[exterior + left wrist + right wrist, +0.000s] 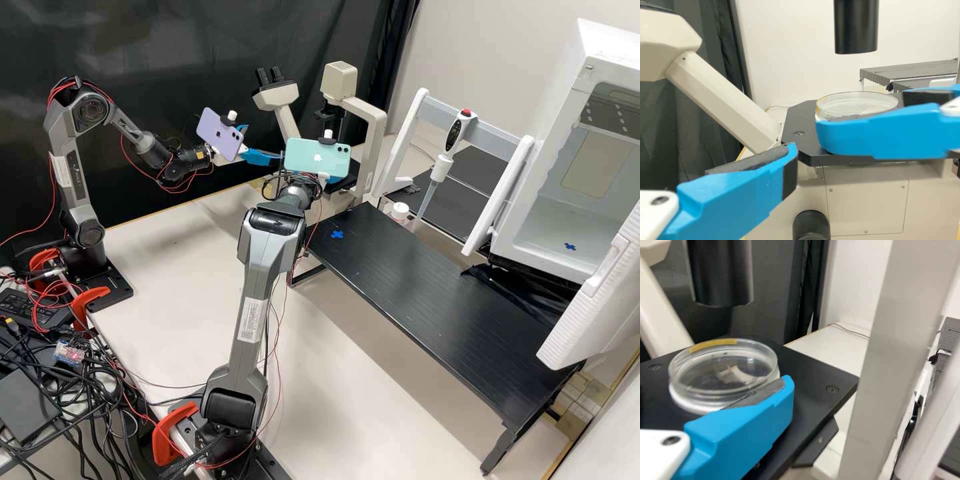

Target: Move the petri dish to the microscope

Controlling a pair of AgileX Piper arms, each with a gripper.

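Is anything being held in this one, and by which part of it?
No, nothing is being held. The right gripper is right at the side of the petri dish, but it is open and isn't gripping it.

Cream microscope (340, 83), black stage (810, 370), clear petri dish (722, 372), yellow strip (713, 344), lilac phone (217, 135)

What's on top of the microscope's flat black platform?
A clear petri dish, with a yellow strip at its rim. In the right wrist view, a blue finger hides the platform behind it.
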